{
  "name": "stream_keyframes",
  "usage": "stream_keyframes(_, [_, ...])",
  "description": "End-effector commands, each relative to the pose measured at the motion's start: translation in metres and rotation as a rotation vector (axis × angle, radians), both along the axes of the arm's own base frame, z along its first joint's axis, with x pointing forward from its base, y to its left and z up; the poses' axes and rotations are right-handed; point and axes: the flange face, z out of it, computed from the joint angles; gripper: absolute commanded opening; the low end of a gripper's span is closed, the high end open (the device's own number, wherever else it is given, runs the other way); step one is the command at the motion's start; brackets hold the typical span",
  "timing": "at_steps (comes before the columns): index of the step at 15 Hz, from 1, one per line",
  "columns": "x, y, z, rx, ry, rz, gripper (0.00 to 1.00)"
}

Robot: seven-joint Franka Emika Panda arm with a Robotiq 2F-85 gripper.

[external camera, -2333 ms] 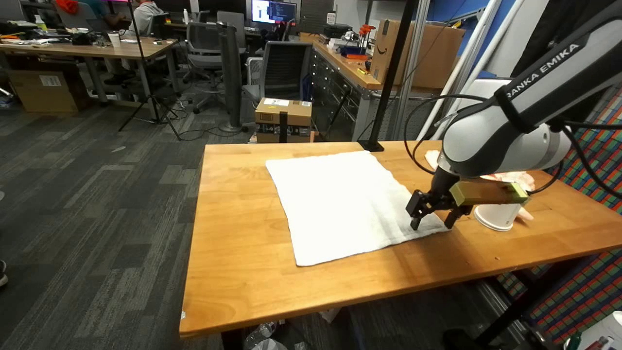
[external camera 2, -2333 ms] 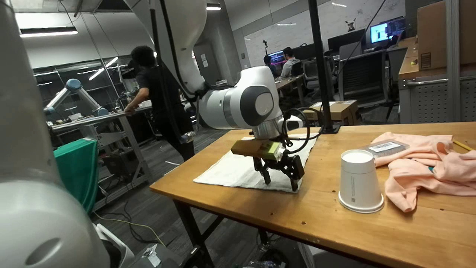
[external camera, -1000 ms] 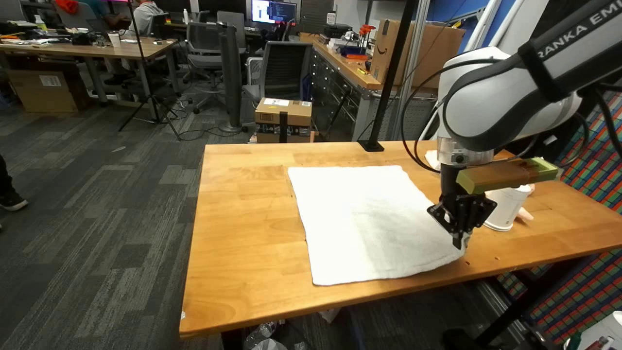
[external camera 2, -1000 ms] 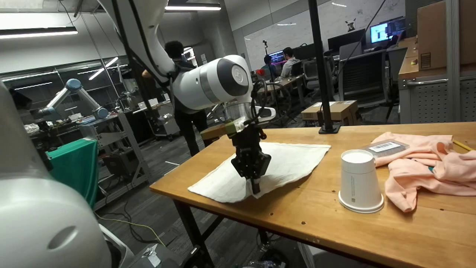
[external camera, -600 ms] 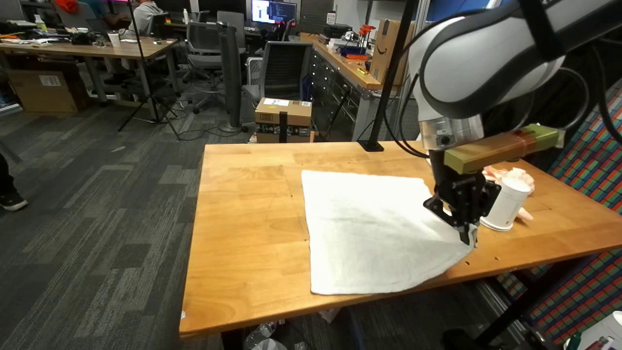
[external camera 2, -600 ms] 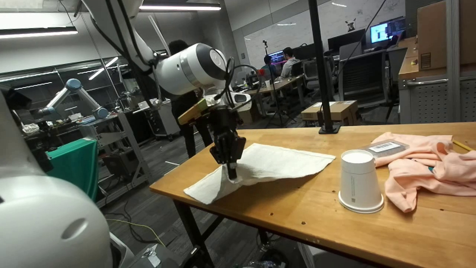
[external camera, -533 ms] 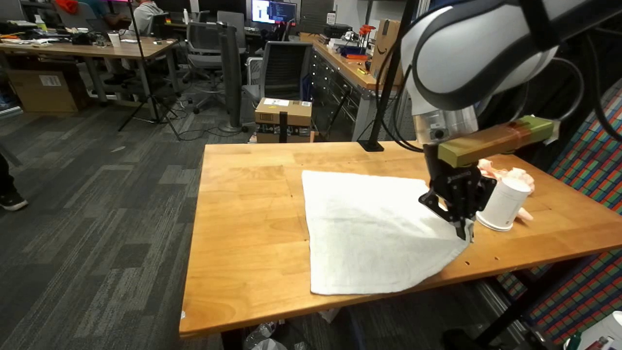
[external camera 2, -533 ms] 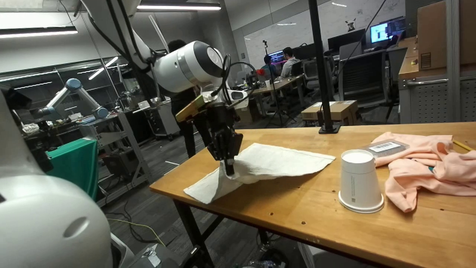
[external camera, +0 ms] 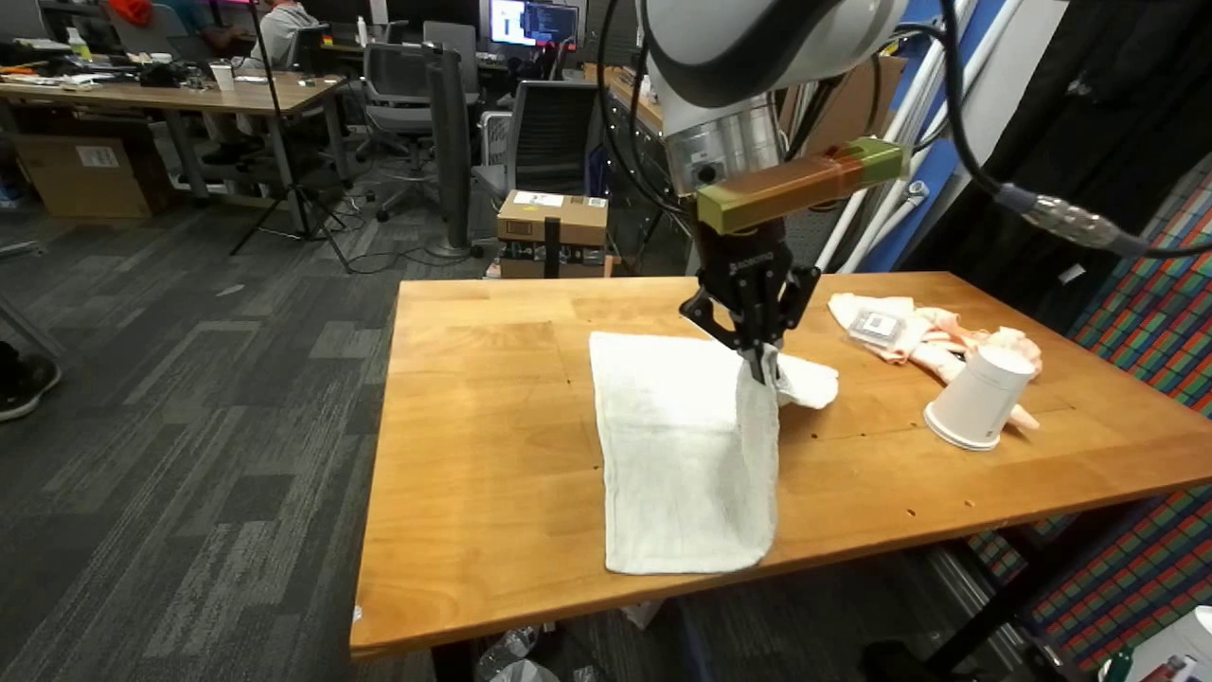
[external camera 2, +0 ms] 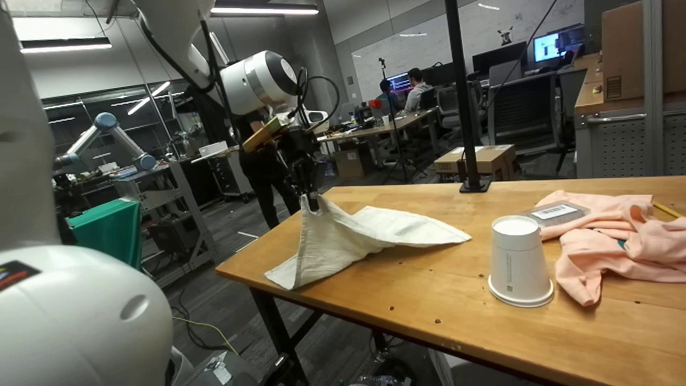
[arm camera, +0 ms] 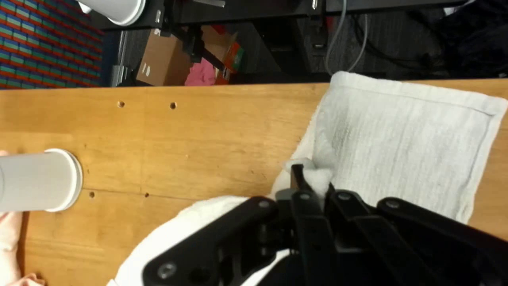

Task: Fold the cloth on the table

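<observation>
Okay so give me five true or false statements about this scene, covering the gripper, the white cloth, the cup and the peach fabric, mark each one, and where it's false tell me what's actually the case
1. The gripper is shut on the white cloth. True.
2. The white cloth lies completely flat. False: the gripper holds part of it up off the table.
3. The white cup stands upside down, wide end on the table. True.
4. The peach fabric lies near the white cup. True.
5. The white cloth touches the white cup. False: they are apart, with tabletop showing between them in both exterior views.
</observation>
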Motion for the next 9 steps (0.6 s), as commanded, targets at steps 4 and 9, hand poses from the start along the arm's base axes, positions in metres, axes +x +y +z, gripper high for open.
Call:
stream_keyframes(4, [0.077,0.017,-0.015,0.05,-0.016,-0.017,0.05])
stream_keyframes(9, [0.12,0.021,-0.019,0.106,-0.042,-0.036,0.05])
